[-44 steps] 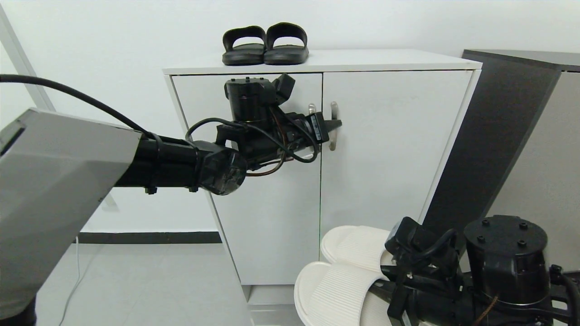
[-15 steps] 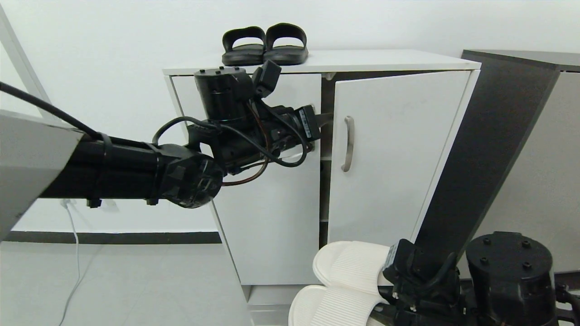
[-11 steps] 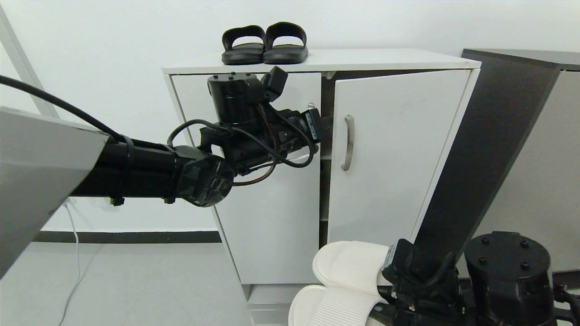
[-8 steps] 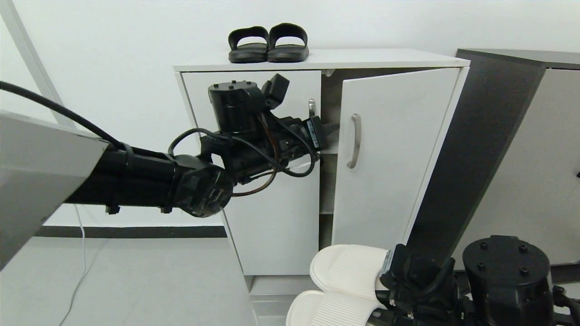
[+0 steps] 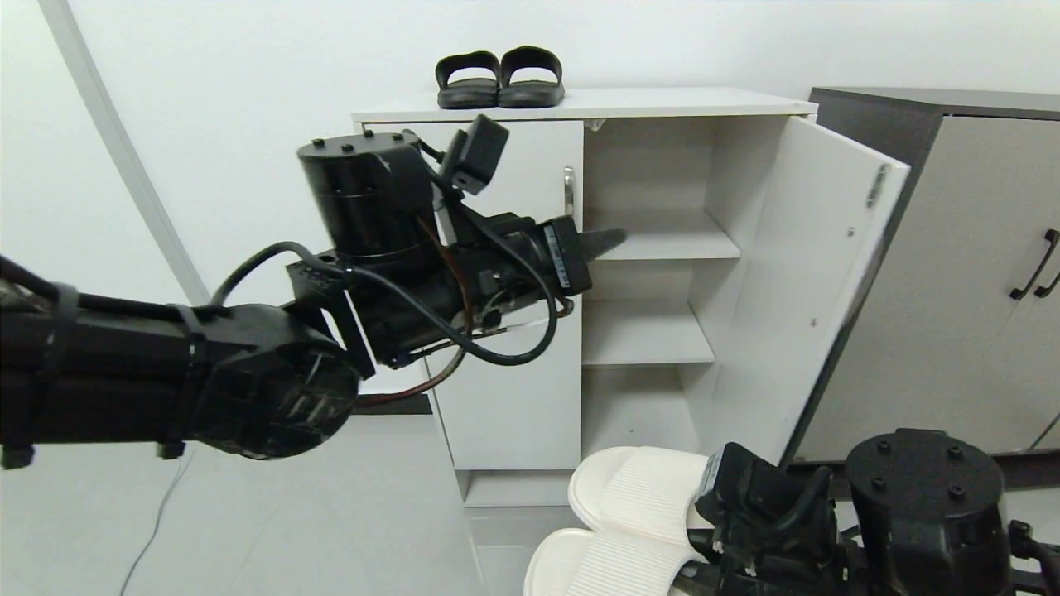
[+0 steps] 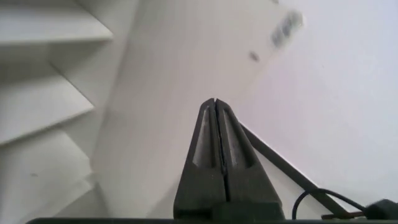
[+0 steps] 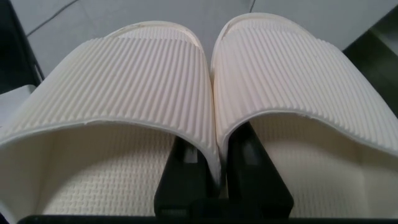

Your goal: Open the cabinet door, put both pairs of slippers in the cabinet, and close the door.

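Note:
A white cabinet [image 5: 662, 101] stands ahead with its right door [image 5: 803, 290] swung wide open and its left door [image 5: 513, 397] closed. Two shelves [image 5: 654, 244] show inside, bare. A black pair of slippers [image 5: 500, 79] rests on the cabinet top. My left gripper [image 5: 617, 240] hangs shut and holds nothing, level with the upper shelf at the opening's left side; its fingers [image 6: 214, 124] are pressed together. Low in front of the cabinet, my right gripper [image 7: 214, 158] is shut on the white pair of slippers [image 5: 638, 497], pinching the touching inner walls of the white slippers [image 7: 155, 81].
A grey cabinet [image 5: 952, 290] with dark handles stands right behind the open door, close to its edge. The left door's metal handle [image 5: 568, 189] sits just behind my left wrist. Bare floor [image 5: 290, 513] lies to the left of the white cabinet.
The right door went from closed to ajar to wide open. My left gripper left its handle and drew back towards me. The head view shifted. The white slippers stayed in my right gripper.

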Robot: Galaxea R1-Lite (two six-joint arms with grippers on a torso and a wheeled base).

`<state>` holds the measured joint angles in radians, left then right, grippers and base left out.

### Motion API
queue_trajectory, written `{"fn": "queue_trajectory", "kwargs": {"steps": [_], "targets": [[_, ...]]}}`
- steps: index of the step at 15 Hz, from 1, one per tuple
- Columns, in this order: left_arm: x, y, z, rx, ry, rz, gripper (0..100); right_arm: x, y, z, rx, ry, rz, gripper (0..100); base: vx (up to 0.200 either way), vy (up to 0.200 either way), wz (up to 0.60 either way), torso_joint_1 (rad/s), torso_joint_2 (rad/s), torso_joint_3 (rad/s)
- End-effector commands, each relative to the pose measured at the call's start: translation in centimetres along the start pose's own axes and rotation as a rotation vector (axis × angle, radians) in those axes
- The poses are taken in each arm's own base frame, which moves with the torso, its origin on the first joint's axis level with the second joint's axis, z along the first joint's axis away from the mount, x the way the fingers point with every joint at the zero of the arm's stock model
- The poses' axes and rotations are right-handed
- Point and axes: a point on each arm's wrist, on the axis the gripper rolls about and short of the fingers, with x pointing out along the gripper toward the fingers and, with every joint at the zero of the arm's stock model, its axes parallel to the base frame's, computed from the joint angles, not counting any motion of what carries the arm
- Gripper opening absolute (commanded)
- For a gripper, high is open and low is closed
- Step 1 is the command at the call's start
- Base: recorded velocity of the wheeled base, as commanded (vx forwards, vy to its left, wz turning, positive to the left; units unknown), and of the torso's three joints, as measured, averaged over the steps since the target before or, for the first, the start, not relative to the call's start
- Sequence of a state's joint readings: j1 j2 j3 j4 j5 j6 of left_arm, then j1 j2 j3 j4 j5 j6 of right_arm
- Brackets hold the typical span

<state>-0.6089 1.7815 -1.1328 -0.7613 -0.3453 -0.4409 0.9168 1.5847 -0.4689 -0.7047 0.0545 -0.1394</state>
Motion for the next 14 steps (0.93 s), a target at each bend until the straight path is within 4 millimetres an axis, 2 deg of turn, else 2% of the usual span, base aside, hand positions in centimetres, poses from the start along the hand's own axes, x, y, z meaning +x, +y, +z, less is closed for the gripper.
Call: {"fn": "queue_trajectory", "kwargs": {"steps": [1, 3, 5, 6, 7, 8, 11, 14], "targets": [[-6.1, -0.1, 2.7, 0.028, -0.075, 0.081, 0, 0.1, -0.6, 0.2, 0.010, -0.007, -0.022, 0, 0.000, 0.000, 0.00, 0.000, 0.00, 0.000], [-12.2, -0.8, 3.9, 0.065, -0.143, 0.166, 0, 0.1, -0.9, 0.4, 0.014, -0.014, -0.037, 0, 0.000, 0.000, 0.00, 0.000, 0.00, 0.000], [-17.5, -1.8, 4.1, 0.114, -0.193, 0.266, 0, 0.1, -1.1, 0.8, 0.015, -0.030, -0.048, 0, 0.000, 0.000, 0.00, 0.000, 0.00, 0.000], [-21.2, -2.6, 3.3, 0.120, -0.205, 0.359, 0, 0.0, -1.4, 1.0, 0.018, -0.037, -0.061, 0, 0.000, 0.000, 0.00, 0.000, 0.00, 0.000], [-22.5, -2.7, 2.7, 0.117, -0.206, 0.409, 0, 0.0, -1.6, 1.0, 0.021, -0.038, -0.069, 0, 0.000, 0.000, 0.00, 0.000, 0.00, 0.000], [-25.4, -3.3, 0.5, 0.138, -0.189, 0.511, 0, 0.1, -2.2, 1.1, 0.029, -0.042, -0.086, 0, 0.000, 0.000, 0.00, 0.000, 0.00, 0.000], [-29.4, -5.5, -3.8, 0.267, -0.172, 0.622, 0, 0.4, -2.4, 1.3, 0.044, -0.043, -0.094, 0, 0.000, 0.000, 0.00, 0.000, 0.00, 0.000], [-31.7, -7.1, -7.7, 0.232, -0.128, 0.640, 0, 0.6, -2.6, 1.7, 0.059, -0.054, -0.131, 0, 0.000, 0.000, 0.00, 0.000, 0.00, 0.000]]}}
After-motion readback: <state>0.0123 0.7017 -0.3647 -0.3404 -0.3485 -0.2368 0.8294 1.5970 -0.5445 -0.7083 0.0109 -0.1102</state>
